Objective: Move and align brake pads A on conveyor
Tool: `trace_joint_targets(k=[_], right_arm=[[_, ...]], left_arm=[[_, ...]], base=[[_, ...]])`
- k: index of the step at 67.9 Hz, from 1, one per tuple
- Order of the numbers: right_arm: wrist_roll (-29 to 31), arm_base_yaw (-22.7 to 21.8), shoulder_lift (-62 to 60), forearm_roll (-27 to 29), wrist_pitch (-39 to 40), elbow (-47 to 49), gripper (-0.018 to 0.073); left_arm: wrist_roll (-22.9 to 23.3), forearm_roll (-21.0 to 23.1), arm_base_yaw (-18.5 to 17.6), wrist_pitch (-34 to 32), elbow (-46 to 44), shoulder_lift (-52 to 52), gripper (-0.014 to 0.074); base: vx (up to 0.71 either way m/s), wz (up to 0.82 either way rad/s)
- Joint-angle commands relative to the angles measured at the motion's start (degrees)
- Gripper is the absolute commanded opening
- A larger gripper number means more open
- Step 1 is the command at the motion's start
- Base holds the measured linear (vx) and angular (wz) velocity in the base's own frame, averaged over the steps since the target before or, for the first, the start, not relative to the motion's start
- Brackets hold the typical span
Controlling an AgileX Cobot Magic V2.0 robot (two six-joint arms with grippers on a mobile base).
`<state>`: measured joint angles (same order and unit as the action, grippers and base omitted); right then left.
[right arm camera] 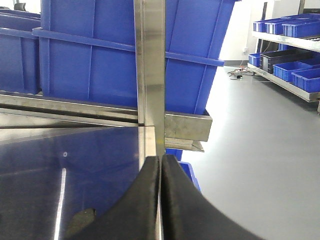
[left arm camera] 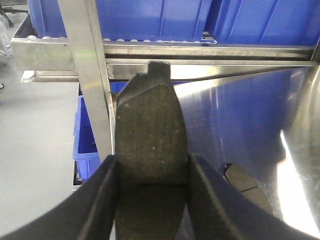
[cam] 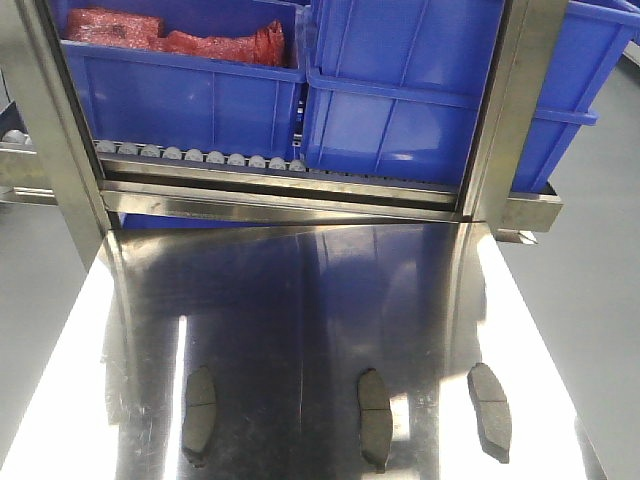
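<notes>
1. Nearest the lens: left gripper (left arm camera: 151,172) clamps one brake pad (left arm camera: 150,120) across its width, gritty face to the camera, apparently off the steel tabletop (left arm camera: 240,115).
2. Fingers of the right gripper (right arm camera: 160,167) are pressed together, nothing between.
3. Three more pads lie flat on the tabletop in a loose row, well apart: left pad (cam: 200,415), middle pad (cam: 374,418), right pad (cam: 490,412).
4. The conveyor is in view under the blue bins; no pad seen on it.
5. Judgement: early. One of four picked, none placed, aligning all to do.
</notes>
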<state>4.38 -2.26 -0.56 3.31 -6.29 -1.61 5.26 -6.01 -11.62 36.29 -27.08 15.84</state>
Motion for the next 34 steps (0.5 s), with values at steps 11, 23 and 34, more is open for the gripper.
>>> trace_joint_targets(k=[11,23,34], right_arm=[[0.01,-0.44,-0.75,-0.26,4.17,-0.67,-0.0007],[0.01,-0.44,-0.75,-0.26,4.17,-0.67,-0.0007],[0.01,-0.44,-0.75,-0.26,4.17,-0.67,-0.0007]], left_arm=[[-0.19,-0.35,-0.2,-5.24,-1.65,0.35,-0.0007],[-0.19,-0.35,-0.2,-5.24,-1.65,0.35,-0.0007],[-0.19,-0.35,-0.2,-5.24,-1.65,0.35,-0.0007]], base=[[0.0,0.0],[0.0,0.0],[0.0,0.0]])
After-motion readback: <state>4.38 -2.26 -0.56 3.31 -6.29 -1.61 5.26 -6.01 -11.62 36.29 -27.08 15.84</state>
